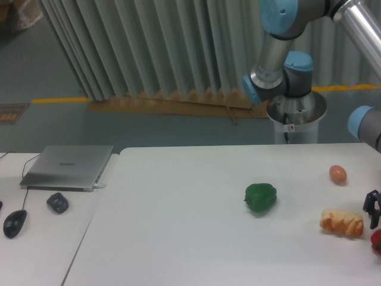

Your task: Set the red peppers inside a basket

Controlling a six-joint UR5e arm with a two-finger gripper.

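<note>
A sliver of the dark-red pepper (376,241) shows at the right edge of the table, mostly cut off by the frame. Just above it sits my gripper (373,210), only a dark finger part visible at the frame's edge; whether it is open or shut cannot be told. No basket is in view.
A green bell pepper (261,198) lies mid-table. A yellow-orange bread-like piece (342,222) lies left of the red pepper, and a small orange egg (337,173) sits behind it. On the left table are a laptop (68,166), a dark mouse (13,223) and a small dark object (58,202).
</note>
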